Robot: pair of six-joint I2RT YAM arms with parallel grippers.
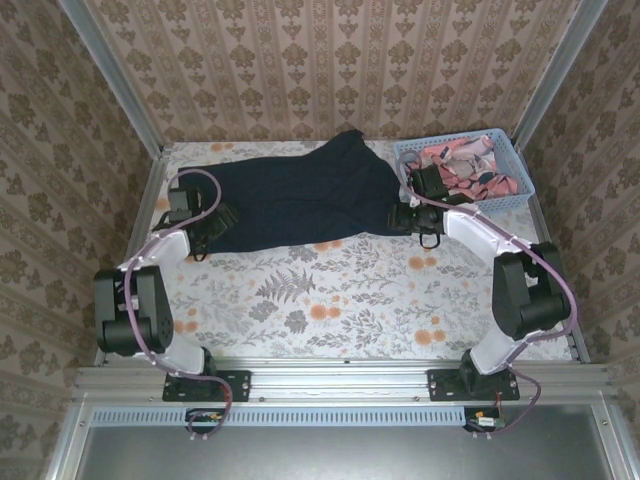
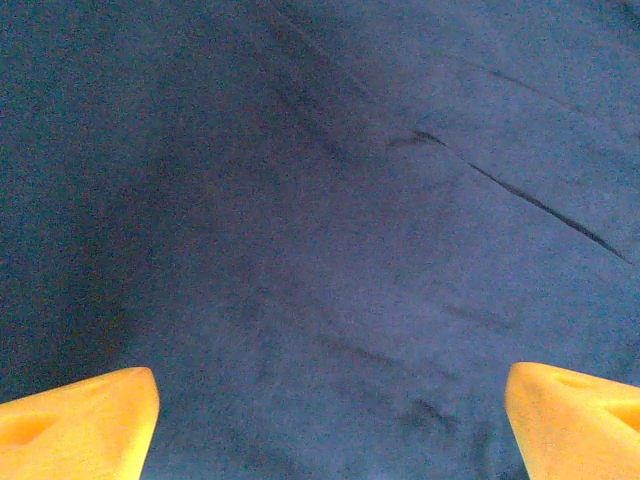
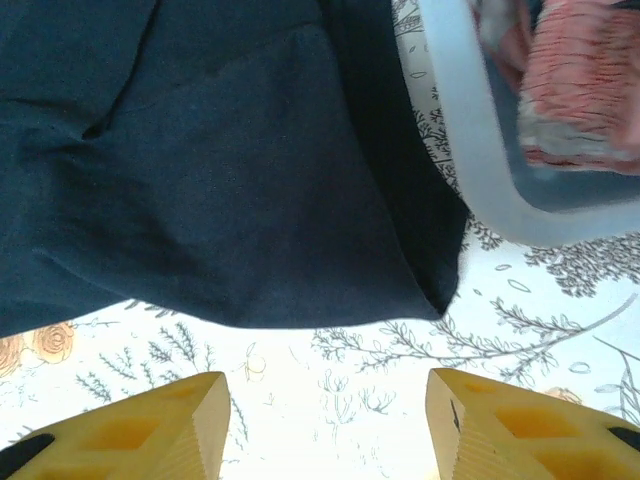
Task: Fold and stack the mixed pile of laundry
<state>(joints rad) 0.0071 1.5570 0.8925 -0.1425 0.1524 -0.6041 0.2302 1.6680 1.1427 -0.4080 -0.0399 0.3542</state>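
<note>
**Both grippers spread, one at each end of the shirt**

Left gripper [image 2: 330, 430]: fingers wide apart, nothing pinched. Under it lies the navy T-shirt [image 2: 350, 200], with one long crease running off to the right. Can't tell if the fingertips touch the cloth.

Right gripper [image 3: 328, 425]: also spread and empty. It hangs over the bare floral counter [image 3: 330, 370], just off the shirt's near edge, where a corner of the hem ends.

Right wrist view: the blue basket [image 3: 480, 170] rim sits just beside that shirt corner, with a thin strip of counter showing between them. The pink garment [image 3: 585, 90] is inside the basket.

Top view: the shirt lies spread sideways across the far half of the counter. Its left end is near the left rail and its right end is by the basket in the far right corner. A peak of cloth reaches toward the back wall. The near half of the counter, between the shirt and the arm bases, is open floral surface
</note>
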